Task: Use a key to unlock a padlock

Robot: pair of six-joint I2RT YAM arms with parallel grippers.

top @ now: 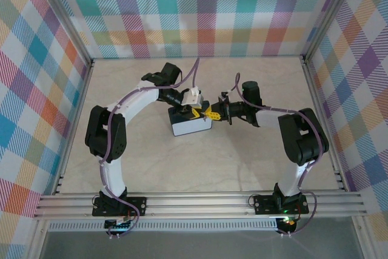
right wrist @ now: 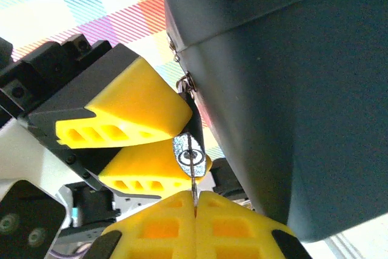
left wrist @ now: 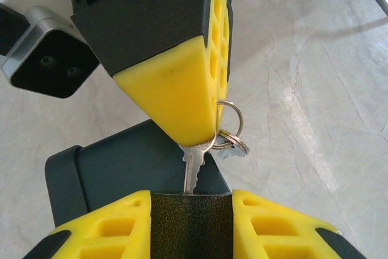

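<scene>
Left claw is part-closed on the dark padlock, right claw is pinched shut on the key, both just above the box near the middle of the table. Blade tip is seen meeting the lock's top from the left wrist, edge-on from the right wrist; insertion is judged begun, turn and shackle release outstanding.

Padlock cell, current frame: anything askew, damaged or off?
Nothing spilled or damaged. One oddity: the box by the left hand seems to lie tipped, with its white face showing toward the near edge. The key in the right hand meets the padlock roughly straight.
</scene>
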